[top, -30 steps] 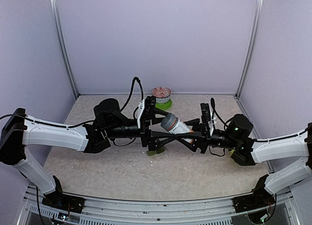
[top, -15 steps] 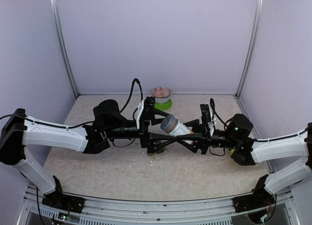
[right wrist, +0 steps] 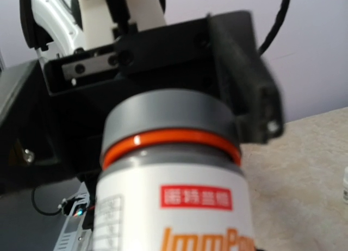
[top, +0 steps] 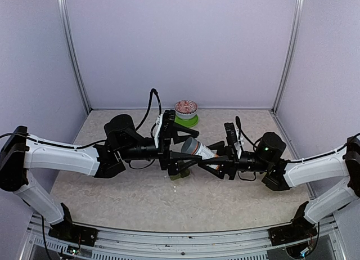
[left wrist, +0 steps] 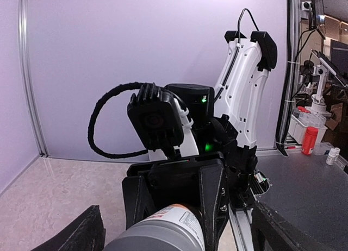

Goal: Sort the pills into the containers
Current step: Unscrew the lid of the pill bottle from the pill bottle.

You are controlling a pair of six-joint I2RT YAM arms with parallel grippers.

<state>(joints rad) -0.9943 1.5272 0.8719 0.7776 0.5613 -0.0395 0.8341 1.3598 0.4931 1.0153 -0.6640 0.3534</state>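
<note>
The bottle (top: 198,150) is held clearly tilted between the two arms, its long axis slanting across the line from one wrist to the other, and that is what the coming move turns on: the grey cap (top: 189,146) points up and to the left, at a slant to the left hand (top: 188,149), while the white body sits back in the right hand (top: 207,157). The right hand is clamped on the bottle's body; in the left wrist view its black fingers (left wrist: 211,192) wrap the body just behind the cap. The left hand is spread wide. Its own camera shows one finger low on each side of the frame with the cap between them and a gap on both sides, so it straddles the cap without gripping it. Since the cap sits between the left hand's fingers, though at a slant, I judge that hand to be the one placed to close on it and twist, with the right hand holding the body against the turn. The containers (top: 181,173), a short dark green strip, lie on the table (top: 112,198) directly below the meeting hands, a little toward the left arm's side, so the bottle's mouth is near where it would have to tip. No pills can be made out for certain; they are presumably inside the bottle.
</note>
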